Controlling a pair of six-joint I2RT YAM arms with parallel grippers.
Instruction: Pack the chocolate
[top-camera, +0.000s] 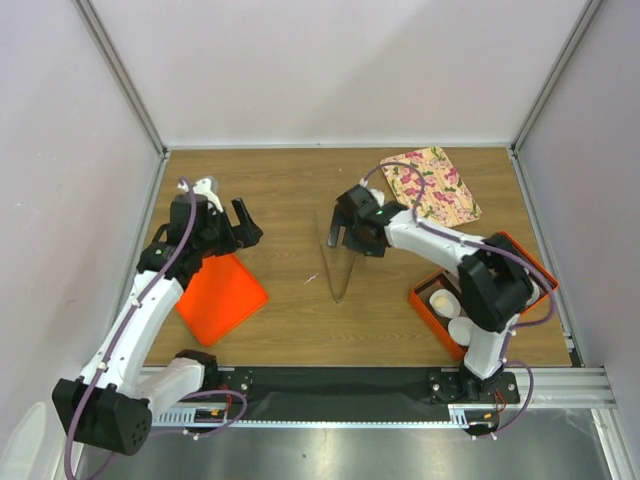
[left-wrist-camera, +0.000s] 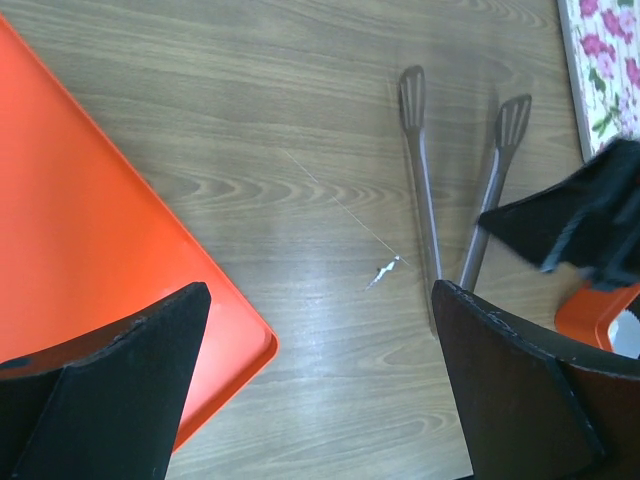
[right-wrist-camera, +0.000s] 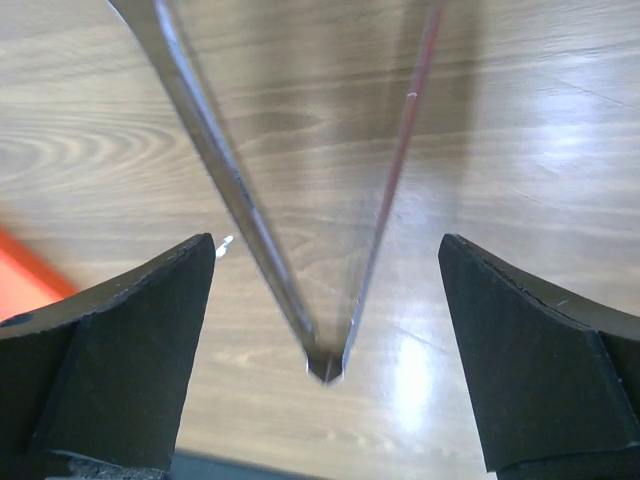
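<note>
No chocolate shows in any view. Metal tongs (top-camera: 338, 275) lie on the wooden table in a V, with the hinge toward the near edge. My right gripper (top-camera: 350, 230) is open above the tongs. In the right wrist view the gripper (right-wrist-camera: 325, 245) has a finger on each side of the tongs (right-wrist-camera: 325, 362), without touching them. My left gripper (top-camera: 232, 212) is open and empty over bare wood, past the far corner of a flat orange tray (top-camera: 222, 295). In the left wrist view the gripper (left-wrist-camera: 320, 290) faces the tongs (left-wrist-camera: 425, 200), with the tray (left-wrist-camera: 90, 270) on the left.
An orange box (top-camera: 424, 300) at the right front holds at least three white paper cups (top-camera: 445, 300). A floral-patterned flat piece (top-camera: 430, 185) lies at the back right. A tiny white scrap (left-wrist-camera: 385, 270) lies on the wood. White walls enclose the table.
</note>
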